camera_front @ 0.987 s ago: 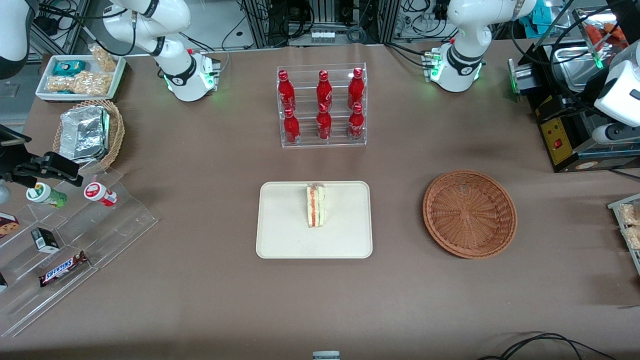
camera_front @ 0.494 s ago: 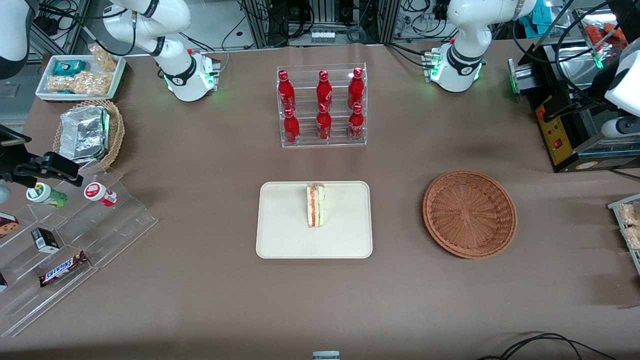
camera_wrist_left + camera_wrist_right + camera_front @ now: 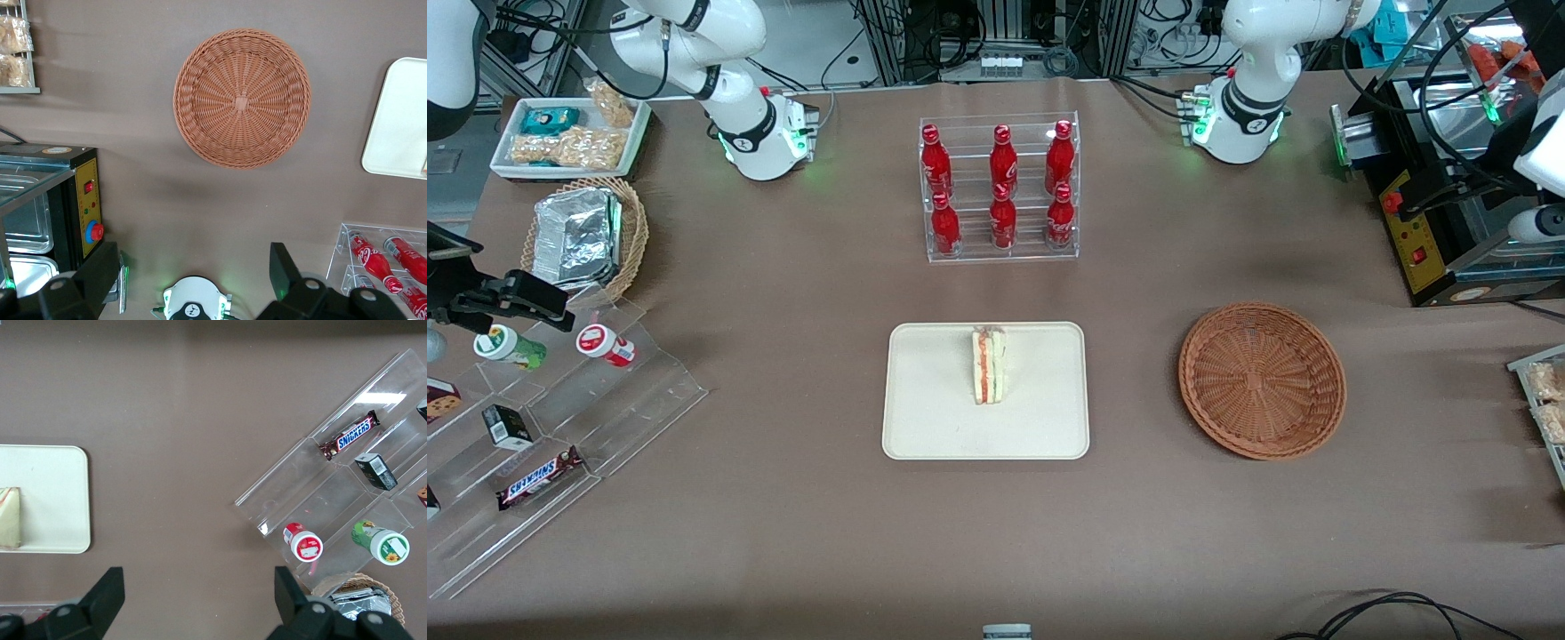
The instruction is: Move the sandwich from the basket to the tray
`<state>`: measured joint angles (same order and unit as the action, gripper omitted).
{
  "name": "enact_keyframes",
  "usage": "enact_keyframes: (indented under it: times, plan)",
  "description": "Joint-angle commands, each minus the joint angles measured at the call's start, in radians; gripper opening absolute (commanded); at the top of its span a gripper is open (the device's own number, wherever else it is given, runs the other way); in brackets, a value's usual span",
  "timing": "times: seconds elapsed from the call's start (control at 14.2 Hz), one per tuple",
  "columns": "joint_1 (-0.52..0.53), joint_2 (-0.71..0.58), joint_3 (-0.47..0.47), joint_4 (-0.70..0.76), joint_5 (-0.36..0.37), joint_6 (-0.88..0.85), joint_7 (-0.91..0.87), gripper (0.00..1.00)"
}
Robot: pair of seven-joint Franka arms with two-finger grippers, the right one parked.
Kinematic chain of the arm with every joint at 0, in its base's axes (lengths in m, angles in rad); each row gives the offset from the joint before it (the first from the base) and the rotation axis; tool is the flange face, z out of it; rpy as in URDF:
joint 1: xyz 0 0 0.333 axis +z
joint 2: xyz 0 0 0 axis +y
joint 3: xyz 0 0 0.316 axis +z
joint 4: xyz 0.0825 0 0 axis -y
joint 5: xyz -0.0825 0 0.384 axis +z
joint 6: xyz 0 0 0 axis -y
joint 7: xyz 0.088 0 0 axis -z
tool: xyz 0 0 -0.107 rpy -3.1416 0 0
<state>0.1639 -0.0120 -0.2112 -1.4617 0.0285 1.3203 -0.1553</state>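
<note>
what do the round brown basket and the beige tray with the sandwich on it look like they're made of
The basket looks like woven wicker or rattan: radiating ribs and braided rim show, matte reddish-brown. The tray seems moulded plastic or fibre pulp, smooth, matte cream, with rounded corners; which one is unclear. The open gripper hangs high above the basket.

Reddish-brown woven basket (image 3: 1262,380), cream tray (image 3: 934,409), white sandwich (image 3: 988,365) with orange and green layers, red bottles (image 3: 1002,187), plain brown counter (image 3: 783,516), black hand (image 3: 193,283) above it
</note>
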Motion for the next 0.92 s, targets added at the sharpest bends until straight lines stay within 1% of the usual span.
enact_keyframes:
  times: [0.0, 0.28, 0.63, 0.85]
  plan:
    - [0.019, 0.021, -0.014, 0.026, -0.006, 0.008, 0.008, 1.0]
    - [0.009, 0.038, -0.017, 0.026, -0.018, 0.057, -0.001, 1.0]
    - [-0.011, 0.04, -0.027, 0.026, -0.016, 0.059, -0.001, 1.0]
    - [-0.012, 0.04, -0.053, 0.026, -0.016, 0.059, -0.009, 1.0]
